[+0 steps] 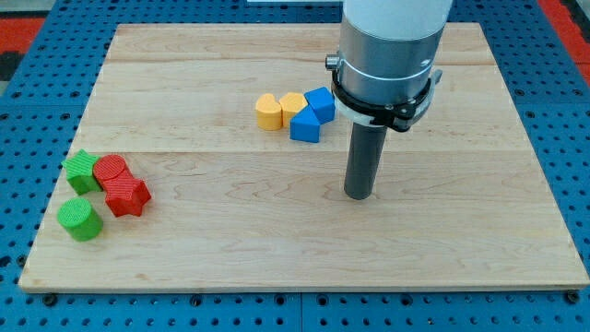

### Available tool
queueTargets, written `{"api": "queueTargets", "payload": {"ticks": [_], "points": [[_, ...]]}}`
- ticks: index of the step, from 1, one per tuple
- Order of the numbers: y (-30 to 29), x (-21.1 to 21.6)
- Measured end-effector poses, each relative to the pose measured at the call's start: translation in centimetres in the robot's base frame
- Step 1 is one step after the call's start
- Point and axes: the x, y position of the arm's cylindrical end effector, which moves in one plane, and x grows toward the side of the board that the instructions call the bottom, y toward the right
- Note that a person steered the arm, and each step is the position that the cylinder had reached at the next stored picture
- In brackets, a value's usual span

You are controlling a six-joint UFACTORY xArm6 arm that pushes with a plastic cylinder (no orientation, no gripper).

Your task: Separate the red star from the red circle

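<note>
The red star [127, 195] lies near the view's left edge of the wooden board, touching the red circle [110, 169] just above and left of it. My tip [359, 195] rests on the board near the middle, far to the right of both red blocks and below the blue and yellow cluster.
A green star [82, 171] touches the red circle's left side. A green circle [79, 219] sits below, left of the red star. Two yellow blocks [269, 111] [292, 103] and two blue blocks [305, 126] [320, 102] cluster at the upper middle. The board [461, 231] sits on a blue pegboard.
</note>
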Motion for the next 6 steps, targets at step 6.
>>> {"api": "queueTargets", "payload": {"ticks": [6], "points": [[-21.1,7.8]]}}
